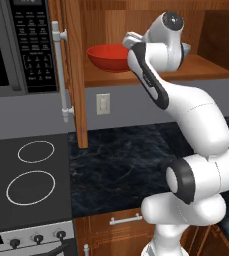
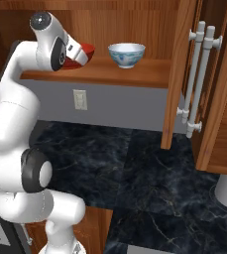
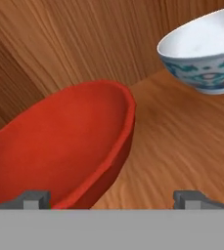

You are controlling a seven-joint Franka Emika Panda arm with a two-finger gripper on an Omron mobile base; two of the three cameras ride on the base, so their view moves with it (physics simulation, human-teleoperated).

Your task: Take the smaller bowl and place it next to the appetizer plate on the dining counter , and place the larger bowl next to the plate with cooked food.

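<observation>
The larger bowl (image 3: pixel 59 146), wide and glossy red, sits on the wooden cabinet shelf (image 3: pixel 182 146). In the hand view its near rim lies between my fingertips, close to the left one. My gripper (image 3: pixel 113 200) is open, low over the shelf, holding nothing. The smaller bowl (image 3: pixel 206 53), white inside and blue-patterned outside, stands apart to the right. In the right base view the smaller bowl (image 2: pixel 126 53) stands free, while my arm hides most of the red bowl (image 2: pixel 86 49). The left base view shows the red bowl (image 1: pixel 106 57) beside my hand. The appetizer plate, the plate with cooked food and the dining counter are out of view.
The cabinet's doors stand open on both sides, one door (image 2: pixel 204 84) with long white handles at the right and another door (image 1: pixel 68 70) at the left. A dark marble worktop (image 1: pixel 121 165) lies below, with a stove (image 1: pixel 31 180) and a microwave (image 1: pixel 16 45) to its left.
</observation>
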